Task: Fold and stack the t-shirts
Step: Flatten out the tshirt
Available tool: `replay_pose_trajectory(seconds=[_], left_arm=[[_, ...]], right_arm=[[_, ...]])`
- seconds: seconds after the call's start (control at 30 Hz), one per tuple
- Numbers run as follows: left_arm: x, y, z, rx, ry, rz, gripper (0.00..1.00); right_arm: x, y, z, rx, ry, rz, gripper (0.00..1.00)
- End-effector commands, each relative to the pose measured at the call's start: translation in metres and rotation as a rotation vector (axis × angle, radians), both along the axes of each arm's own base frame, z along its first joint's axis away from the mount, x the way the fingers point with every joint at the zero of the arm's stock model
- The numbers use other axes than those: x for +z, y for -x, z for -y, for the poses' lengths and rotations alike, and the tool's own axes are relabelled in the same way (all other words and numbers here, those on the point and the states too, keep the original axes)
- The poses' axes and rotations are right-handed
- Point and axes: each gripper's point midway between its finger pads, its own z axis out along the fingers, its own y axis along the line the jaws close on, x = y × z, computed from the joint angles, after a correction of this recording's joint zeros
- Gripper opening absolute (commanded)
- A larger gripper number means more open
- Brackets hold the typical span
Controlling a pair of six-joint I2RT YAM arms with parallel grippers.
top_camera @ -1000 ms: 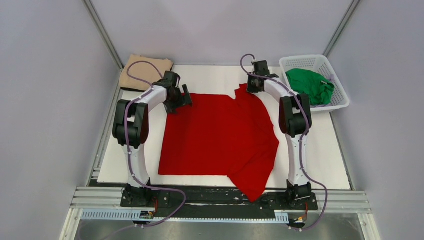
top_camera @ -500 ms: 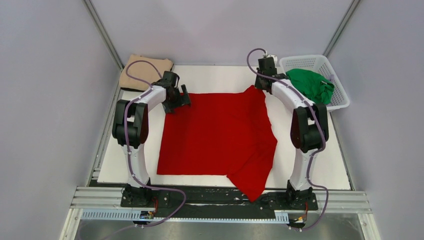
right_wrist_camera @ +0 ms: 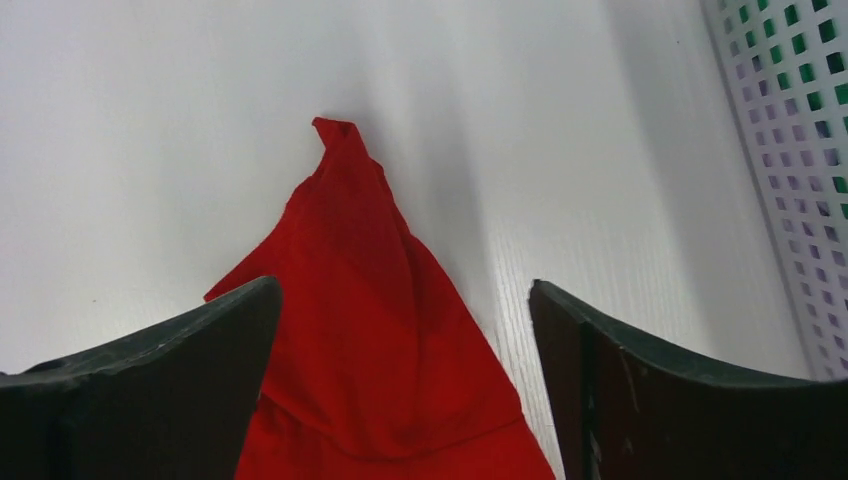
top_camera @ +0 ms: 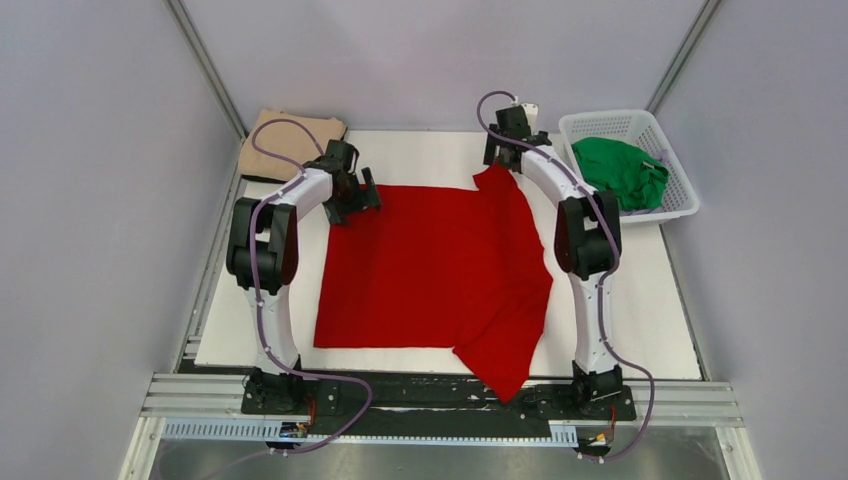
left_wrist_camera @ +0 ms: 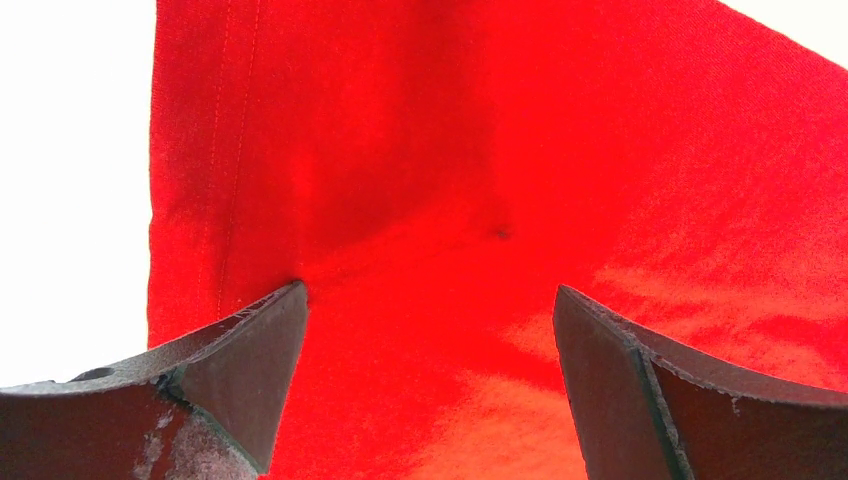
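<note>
Lying spread over the middle of the white desk (top_camera: 430,155), the red t-shirt (top_camera: 430,270) is flat on its left side and rumpled on its right. There a fold runs down to a flap that hangs over the desk's near edge at the lower centre of the top view. A narrow pointed piece of the shirt reaches toward the upper centre of that view.

The right arm rises from its base at the lower right, bends at the elbow in mid-frame and stretches up and leftward, so that the right hand (top_camera: 503,150) hangs over that pointed piece. In the right wrist view its jaws stand wide apart with nothing between them, and the red point lies on the desk below, apart from both fingers.

The left arm climbs from the lower left, bends high at the left side and reaches rightward to the shirt's upper left corner. The left hand (top_camera: 362,198) is spread wide over the red cloth by the hemmed edge, gripping nothing. Whether its fingertips touch the cloth cannot be told.

A tan t-shirt (top_camera: 292,140) lies folded at the upper left. A green t-shirt (top_camera: 620,170) sits bunched in the white basket (top_camera: 683,208) at the upper right.
</note>
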Motion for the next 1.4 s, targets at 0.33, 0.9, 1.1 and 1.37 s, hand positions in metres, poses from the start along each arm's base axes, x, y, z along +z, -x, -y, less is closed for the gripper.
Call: replay_pose_trajectory(seconds=[0.33, 0.9, 1.1, 1.37], left_arm=[[0.02, -0.014, 0.0, 0.008, 0.026, 0.06, 1.0], [0.011, -0.005, -0.007, 0.022, -0.006, 0.032, 1.0], [0.011, 0.0, -0.008, 0.02, -0.008, 0.028, 1.0], [0.014, 0.005, -0.003, 0.004, 0.018, 0.028, 1.0]], right_arm=[[0.01, 0.091, -0.043, 0.158, -0.32, -0.083, 1.0], [-0.076, 0.088, -0.006, -0.011, -0.393, -0.206, 1.0], [-0.08, 0.136, 0.026, -0.136, -0.348, -0.199, 1.0], [-0.05, 0.152, 0.038, -0.173, -0.348, -0.127, 1.0]])
